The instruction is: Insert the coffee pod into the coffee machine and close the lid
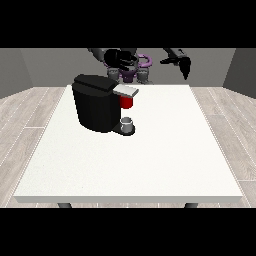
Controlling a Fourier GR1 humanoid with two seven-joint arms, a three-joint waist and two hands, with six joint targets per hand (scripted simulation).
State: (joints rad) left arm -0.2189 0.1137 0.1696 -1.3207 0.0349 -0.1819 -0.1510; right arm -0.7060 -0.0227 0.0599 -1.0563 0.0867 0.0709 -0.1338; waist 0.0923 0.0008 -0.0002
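On the left-rear part of the white counter stands the black coffee machine, body upright, its grey lid lying nearly flat over the brew head. Red part shows just under the lid; cannot tell whether this is the coffee pod. Small grey cup sits on the machine's base tray. Robot hand at the view's left hovers above and behind the machine, apart from it; whether its fingers are spread or curled cannot be told. Robot hand at the view's right hangs beyond the counter's far edge, fingers pointing down and relaxed, holding nothing.
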